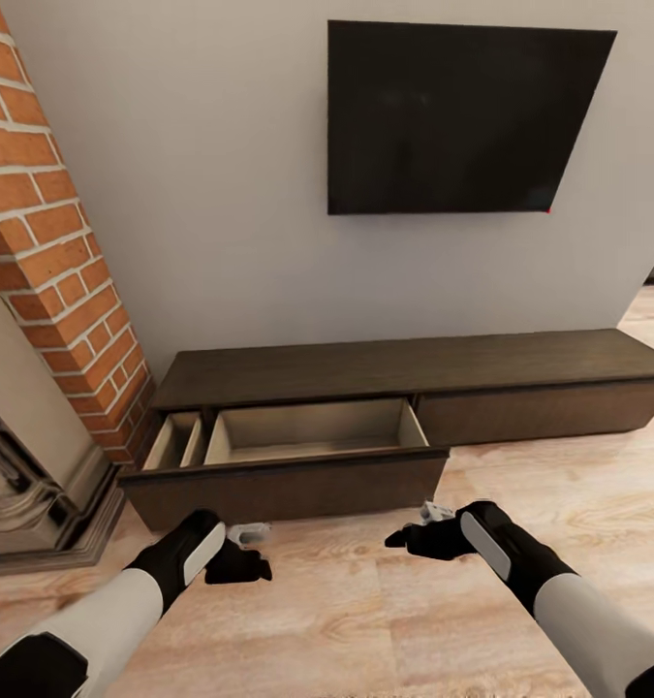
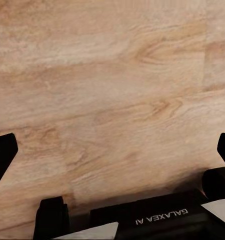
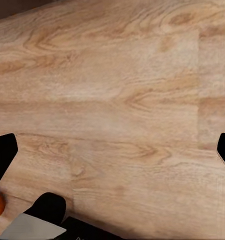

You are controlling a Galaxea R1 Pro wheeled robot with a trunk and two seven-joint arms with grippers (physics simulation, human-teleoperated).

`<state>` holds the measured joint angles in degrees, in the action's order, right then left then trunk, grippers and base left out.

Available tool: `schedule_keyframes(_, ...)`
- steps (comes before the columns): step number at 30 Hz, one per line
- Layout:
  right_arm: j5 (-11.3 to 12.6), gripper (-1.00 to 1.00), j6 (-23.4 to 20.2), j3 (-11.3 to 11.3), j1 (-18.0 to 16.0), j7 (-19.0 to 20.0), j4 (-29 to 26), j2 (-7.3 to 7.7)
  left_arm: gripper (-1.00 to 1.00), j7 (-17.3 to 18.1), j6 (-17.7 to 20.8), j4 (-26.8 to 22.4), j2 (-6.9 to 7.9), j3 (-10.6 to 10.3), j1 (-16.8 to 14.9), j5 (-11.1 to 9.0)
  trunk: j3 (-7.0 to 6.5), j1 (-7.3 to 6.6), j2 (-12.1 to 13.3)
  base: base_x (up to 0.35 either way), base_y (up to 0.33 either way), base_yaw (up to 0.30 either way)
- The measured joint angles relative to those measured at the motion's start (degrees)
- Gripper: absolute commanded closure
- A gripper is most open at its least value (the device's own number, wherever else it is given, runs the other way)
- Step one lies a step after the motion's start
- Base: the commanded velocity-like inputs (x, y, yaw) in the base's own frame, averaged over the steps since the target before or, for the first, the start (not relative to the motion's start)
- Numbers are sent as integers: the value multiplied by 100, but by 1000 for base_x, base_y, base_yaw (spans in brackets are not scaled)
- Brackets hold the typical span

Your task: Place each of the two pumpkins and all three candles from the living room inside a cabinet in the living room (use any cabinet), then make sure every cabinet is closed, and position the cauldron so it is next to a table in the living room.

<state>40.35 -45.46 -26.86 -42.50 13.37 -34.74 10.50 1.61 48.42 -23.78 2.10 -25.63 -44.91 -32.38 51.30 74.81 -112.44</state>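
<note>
Flanking the cabinet [image 1: 404, 388]'s open drawer [image 1: 297, 465], a brick chimney [image 1: 55, 252]; both grippers spread wide, empty, left gripper [image 1: 241, 553], right gripper [image 1: 411, 528].

Even, bright, diffuse render light, no glare. Soft shadow under the cabinet [image 1: 414, 373] top, inside the open drawer [image 1: 312, 431]. Wrist views slightly soft; floor [image 2: 112, 90] grain smeared.

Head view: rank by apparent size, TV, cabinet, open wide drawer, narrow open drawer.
1. cabinet: looks widest overall.
2. TV: close to it in area, so 1 and 2 are unsure.
3. wide open drawer.
4. narrow open drawer: clearly smallest.
</note>
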Motion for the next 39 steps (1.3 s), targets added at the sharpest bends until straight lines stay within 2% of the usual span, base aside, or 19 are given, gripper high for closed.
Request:
schedule_keyframes(3, -10, -100, 404, -157, 103, -5, 19, -15, -100, -2, -210, 235, 13, -9, 60, 4, 23, 0, 0, -1, 0, -159)
schedule_keyframes(6, -8, -100, 877, -534, 171, -15, 99, -31, -100, 3, -607, 578, -10, -33, 95, 0, 47, 0, 0, 0, 0, -159)
schedule_keyframes(10, -2, -100, 1053, -738, 197, -11, 279, -38, -100, 10, -752, 816, -36, -45, 103, -5, 77, 0, 0, 0, 0, -158)
schedule_keyframes(14, -20, -100, 1079, -787, 217, -35, 336, -97, -100, 14, -783, 865, -42, -47, 105, -7, 109, 0, 0, 0, 0, -151)
schedule_keyframes(17, -145, -100, 1117, -840, 223, -213, 434, -157, -100, 13, -804, 884, -40, -49, 106, -3, 133, 0, 0, 0, 0, -147)
schedule_keyframes(19, -229, -100, 1291, -854, 224, -466, 595, -216, -100, 7, -853, 894, -51, -54, 111, 1, 149, 0, 0, 0, 0, -146)
schedule_keyframes(23, -280, -100, 1827, -863, 225, -1184, 953, -463, -100, -29, -904, 900, -55, -56, 114, 12, 181, 0, 0, 0, 0, -146)
schedule_keyframes(27, -300, -100, 2026, -848, 225, -1780, 1074, -520, -100, -36, -912, 952, -45, -64, 116, 9, 214, 0, 0, 0, 0, -147)
schedule_keyframes(28, -292, -100, 2182, -825, 225, -1958, 1111, -519, -100, -41, -901, 1266, -16, -129, 130, 99, 222, 0, 0, 0, 0, -149)
schedule_keyframes(30, -284, -100, 2219, -822, 225, -1976, 1112, -523, -100, -26, -908, 1320, 107, -219, 128, 185, 238, 0, 0, 0, 0, -150)
schedule_keyframes(32, -288, -100, 2246, -837, 225, -2028, 1127, -543, -100, -25, -912, 1347, 9, -247, 127, 194, 254, 0, 0, 0, 0, -150)
schedule_keyframes(35, -303, -100, 2282, -838, 225, -2083, 1122, -549, -100, -44, -913, 1412, -244, -253, 139, 207, 278, 0, 0, 0, 0, -165)
schedule_keyframes(39, -287, -100, 2541, -838, 225, -2098, 1173, -551, -100, -43, -918, 1419, -257, -258, 141, 220, 308, 0, 0, 0, 0, -183)
